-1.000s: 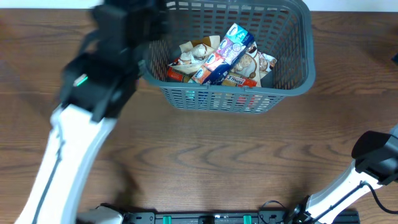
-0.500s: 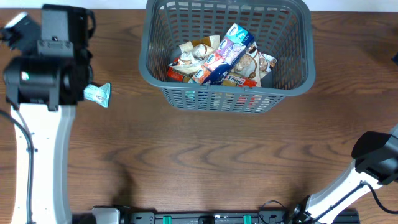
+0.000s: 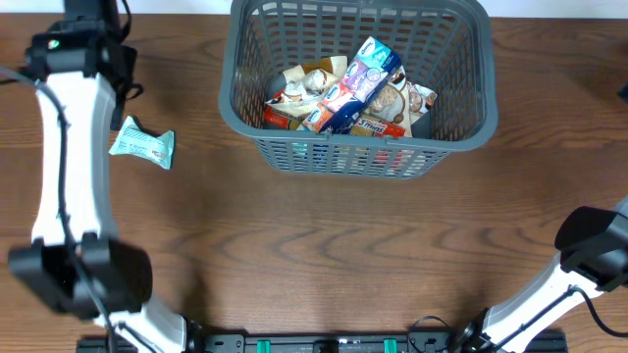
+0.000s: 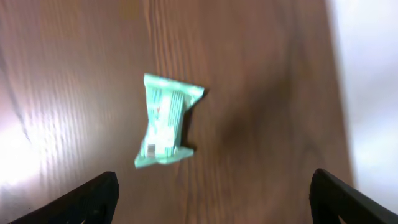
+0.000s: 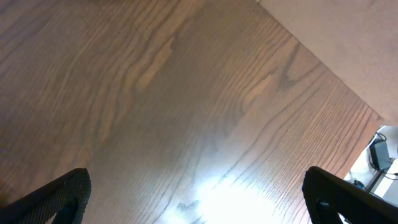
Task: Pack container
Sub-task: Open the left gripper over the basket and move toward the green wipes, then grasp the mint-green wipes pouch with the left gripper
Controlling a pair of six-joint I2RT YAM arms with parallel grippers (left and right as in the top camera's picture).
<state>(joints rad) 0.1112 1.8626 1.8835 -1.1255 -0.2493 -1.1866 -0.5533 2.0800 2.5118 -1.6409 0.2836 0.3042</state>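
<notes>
The container [image 3: 358,147] at far centre holds several packets [image 3: 348,88]; one green packet [image 3: 142,145] lies on the table [image 3: 324,255] to its left, unpacked. Both the left gripper [image 4: 214,202] and right gripper [image 5: 205,199] hang spread, empty.

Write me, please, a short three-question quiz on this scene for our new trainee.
1. True or false: the mint-green packet lies inside the container.
2. The left claw is: A) open, holding nothing; B) shut on the packet; C) shut on the container's rim.
3. On which arm's side of the container does the packet lie on the table?
Key: 1 false; 2 A; 3 the left arm's side.
</notes>
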